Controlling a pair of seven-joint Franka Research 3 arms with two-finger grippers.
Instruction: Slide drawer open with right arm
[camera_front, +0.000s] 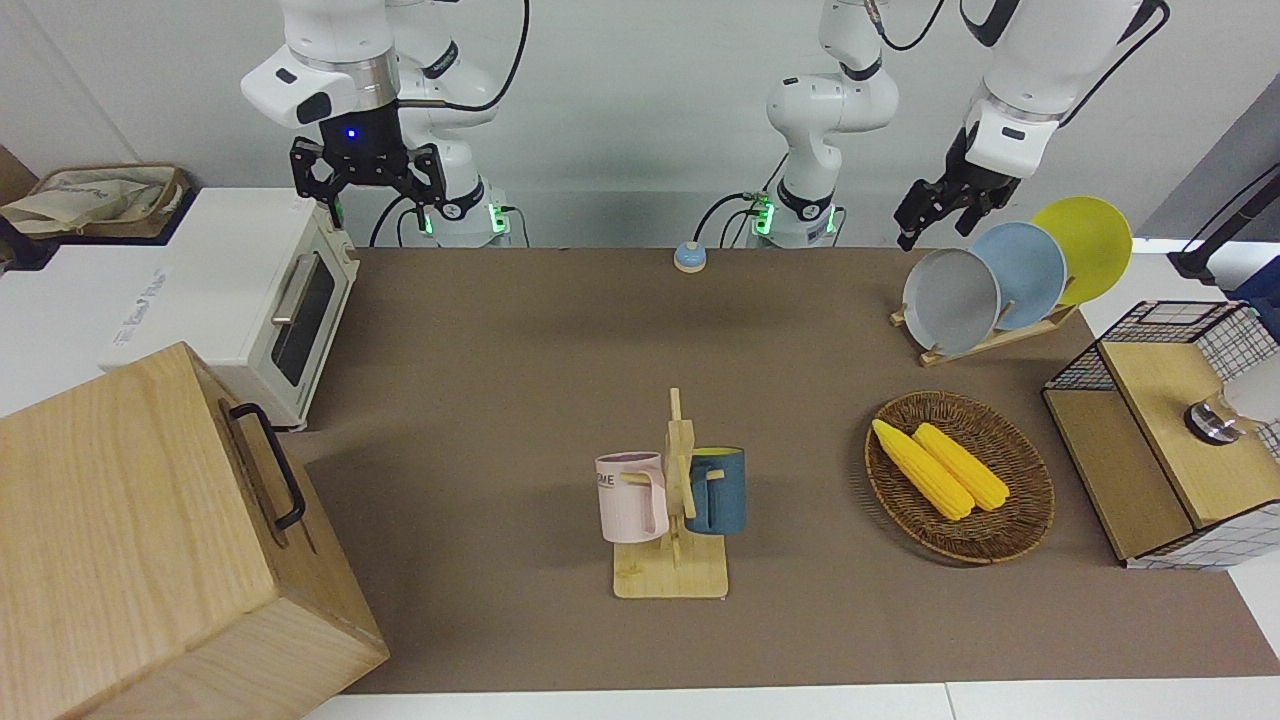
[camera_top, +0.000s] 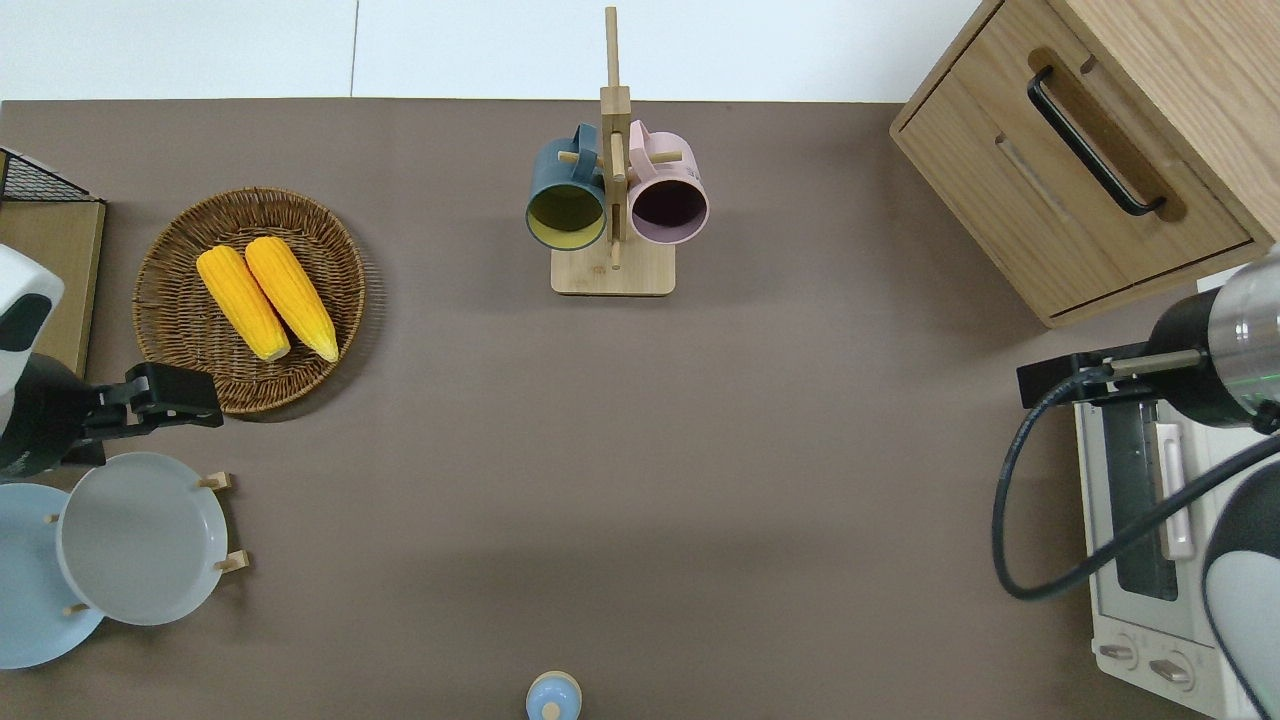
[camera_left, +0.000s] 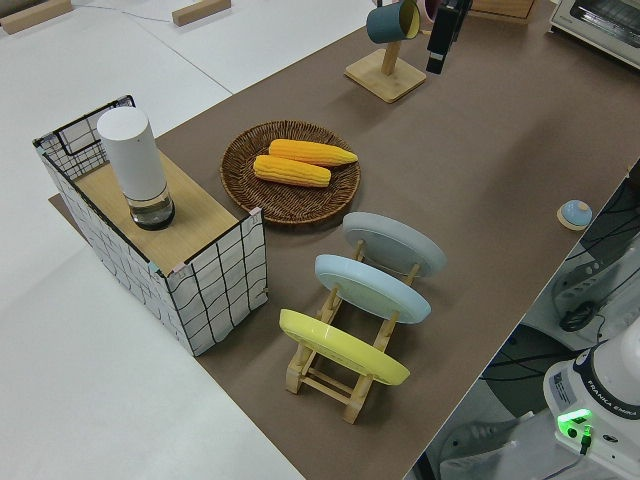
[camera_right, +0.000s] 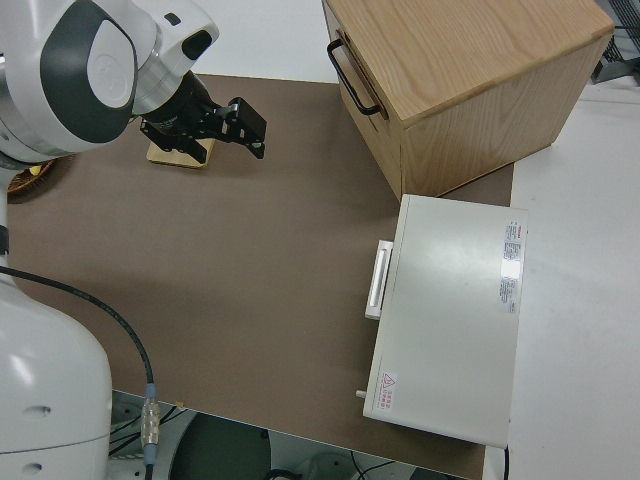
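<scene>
The drawer (camera_top: 1040, 140) sits shut in the big pale-wood cabinet (camera_front: 120, 520) at the right arm's end of the table, farther from the robots than the toaster oven. Its black bar handle (camera_top: 1090, 140) is also plain in the front view (camera_front: 270, 465) and the right side view (camera_right: 350, 70). My right gripper (camera_front: 365, 190) hangs open and empty in the air. In the overhead view the right gripper (camera_top: 1050, 380) is over the toaster oven's corner closest to the cabinet, apart from the handle. The left arm is parked.
A white toaster oven (camera_top: 1150, 520) stands beside the cabinet, nearer to the robots. Mid-table stands a mug rack (camera_top: 612, 200) with two mugs. A wicker basket with corn (camera_top: 250, 295), a plate rack (camera_front: 1000, 280) and a wire-grid box (camera_front: 1160, 440) sit toward the left arm's end.
</scene>
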